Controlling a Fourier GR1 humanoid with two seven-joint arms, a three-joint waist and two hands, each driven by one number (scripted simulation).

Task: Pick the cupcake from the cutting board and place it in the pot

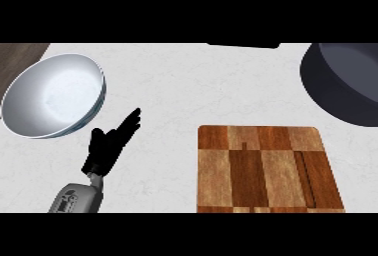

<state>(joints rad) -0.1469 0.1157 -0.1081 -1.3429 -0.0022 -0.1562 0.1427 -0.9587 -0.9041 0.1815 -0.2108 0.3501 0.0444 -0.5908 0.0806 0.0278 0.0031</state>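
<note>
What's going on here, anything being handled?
Nothing is held right now. The left hand rests open over the counter, between the white bowl and the cutting board. No cupcake shows on the board or elsewhere. The dark pot sits at upper right, partly cut off. The right hand is out of view.

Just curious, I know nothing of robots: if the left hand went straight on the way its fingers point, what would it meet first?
Probably nothing: the left hand points to the upper right, passing right of the bowl, over bare counter as far as shown. Height is unclear.
</note>
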